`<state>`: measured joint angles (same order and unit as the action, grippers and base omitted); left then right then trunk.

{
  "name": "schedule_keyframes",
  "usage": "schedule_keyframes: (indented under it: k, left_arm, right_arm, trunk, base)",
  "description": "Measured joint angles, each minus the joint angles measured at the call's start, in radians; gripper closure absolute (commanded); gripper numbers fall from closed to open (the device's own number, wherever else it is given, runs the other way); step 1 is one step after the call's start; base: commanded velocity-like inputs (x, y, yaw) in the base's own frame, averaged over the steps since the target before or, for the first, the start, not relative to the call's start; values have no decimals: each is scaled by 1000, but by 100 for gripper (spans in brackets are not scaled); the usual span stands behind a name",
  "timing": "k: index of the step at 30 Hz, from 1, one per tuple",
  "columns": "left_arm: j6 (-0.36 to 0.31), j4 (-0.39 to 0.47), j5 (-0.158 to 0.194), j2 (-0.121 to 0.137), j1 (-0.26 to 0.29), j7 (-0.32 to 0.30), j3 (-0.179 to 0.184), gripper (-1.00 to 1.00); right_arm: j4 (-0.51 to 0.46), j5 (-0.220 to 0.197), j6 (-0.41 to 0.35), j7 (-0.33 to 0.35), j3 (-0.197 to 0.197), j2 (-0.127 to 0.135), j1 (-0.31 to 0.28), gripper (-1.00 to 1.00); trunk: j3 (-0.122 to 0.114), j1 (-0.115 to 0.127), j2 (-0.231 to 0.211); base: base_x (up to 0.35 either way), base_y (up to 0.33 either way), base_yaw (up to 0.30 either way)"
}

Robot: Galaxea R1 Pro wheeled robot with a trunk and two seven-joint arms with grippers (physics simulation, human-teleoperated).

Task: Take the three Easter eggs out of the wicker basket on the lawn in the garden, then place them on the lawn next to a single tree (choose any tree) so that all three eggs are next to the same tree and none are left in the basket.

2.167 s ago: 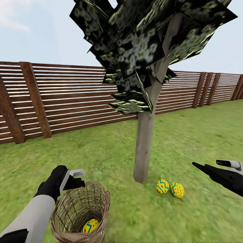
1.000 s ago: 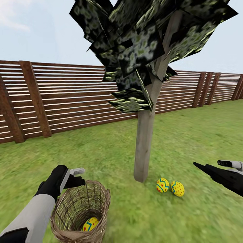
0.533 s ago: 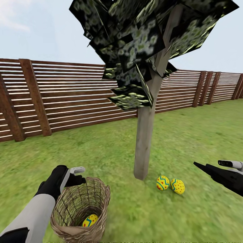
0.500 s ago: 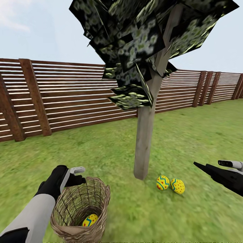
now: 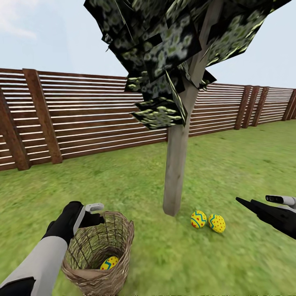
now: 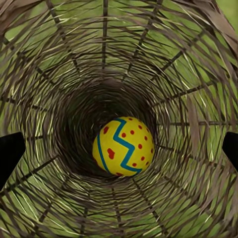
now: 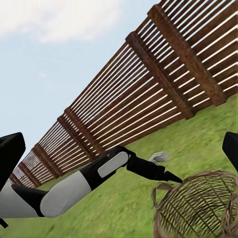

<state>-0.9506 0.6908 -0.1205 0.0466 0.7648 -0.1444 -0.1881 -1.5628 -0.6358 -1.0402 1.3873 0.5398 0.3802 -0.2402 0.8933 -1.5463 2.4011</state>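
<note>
A brown wicker basket (image 5: 98, 250) stands on the lawn (image 5: 230, 164) in front of me at the lower left. One yellow Easter egg (image 5: 109, 262) with a blue zigzag and red dots lies at its bottom, and it fills the middle of the left wrist view (image 6: 123, 147). My left gripper (image 5: 95, 214) hangs open just over the basket's far rim, its dark fingertips (image 6: 10, 153) wide apart. Two more Easter eggs (image 5: 198, 219) (image 5: 216, 223) lie side by side on the grass at the foot of the tree (image 5: 176, 172). My right gripper (image 5: 251, 203) is open and empty, to the right of them.
A brown slatted fence (image 5: 94, 119) closes the garden behind the tree. Blocky speckled foliage (image 5: 176, 49) hangs overhead. Open grass stretches right of the trunk. The right wrist view shows my left arm (image 7: 99, 173) over the basket (image 7: 198, 208).
The whole picture has slid slightly upward, so the camera has moved. The left gripper now sits a little closer to the basket's rim. The eggs have not moved.
</note>
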Motion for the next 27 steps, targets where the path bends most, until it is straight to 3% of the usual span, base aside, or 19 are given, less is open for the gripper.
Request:
schedule_keyframes:
  k: [14,27]
  left_arm:
    - [1,0,-1,0,0,-1,0,-100]
    - [2,0,-2,0,0,-1,1,-100]
  right_arm:
    - [0,0,0,0,0,0,0,-100]
    - [0,-1,0,0,0,0,0,-100]
  trunk:
    - [44,-54,98]
    - [94,-60,101]
  base:
    - [0,0,0]
    - [0,0,0]
